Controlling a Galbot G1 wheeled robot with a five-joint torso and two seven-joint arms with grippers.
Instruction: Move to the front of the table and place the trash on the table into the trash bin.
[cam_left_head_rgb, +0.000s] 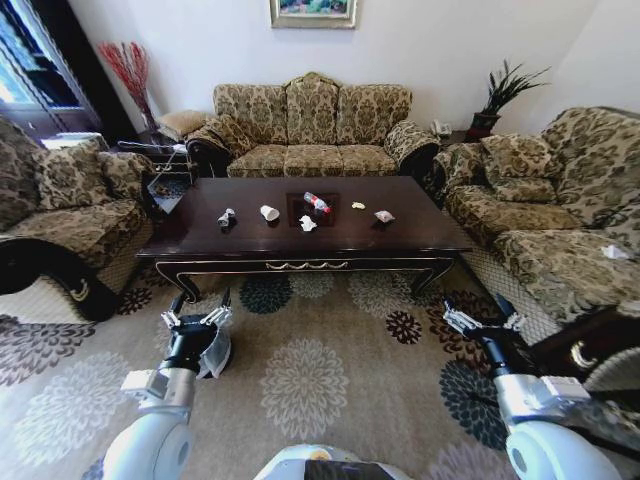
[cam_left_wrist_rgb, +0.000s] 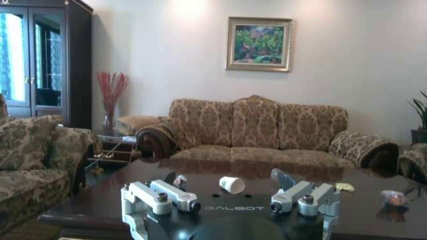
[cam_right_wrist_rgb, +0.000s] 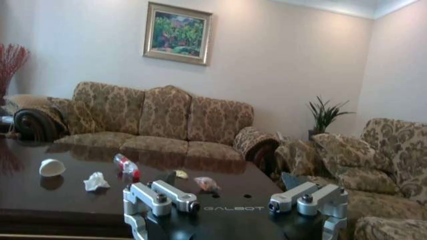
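Head view is showing the table (cam_left_head_rgb: 300, 235) standing ahead of both grippers, with six pieces of trash lying on it: one dark wrapper (cam_left_head_rgb: 227, 217), one paper cup (cam_left_head_rgb: 269, 212) on its side, one bottle (cam_left_head_rgb: 317, 203) with a red cap, one tissue (cam_left_head_rgb: 308, 224), one yellowish scrap (cam_left_head_rgb: 358, 206) and one pinkish wrapper (cam_left_head_rgb: 384, 216). Left gripper (cam_left_head_rgb: 197, 318) is hanging over the carpet (cam_left_head_rgb: 320, 370) short of the table's front left corner, fingers spread wide and holding nothing; the cup is lying beyond it and slightly to its right. Right gripper (cam_left_head_rgb: 481, 322) is hanging over the carpet off the front right corner, equally wide open and empty, with the pinkish wrapper lying ahead and to its left. Three patterned sofas are standing around the table: one (cam_left_head_rgb: 312, 130) beyond it and one on each side, the right one (cam_left_head_rgb: 560, 230) sitting close beside the right gripper. One framed painting (cam_left_wrist_rgb: 259, 44) is hanging on the far wall, and one plant (cam_right_wrist_rgb: 325, 116) is standing in the corner. "GALBOT" is reading plainly on each gripper's base in the wrist views.
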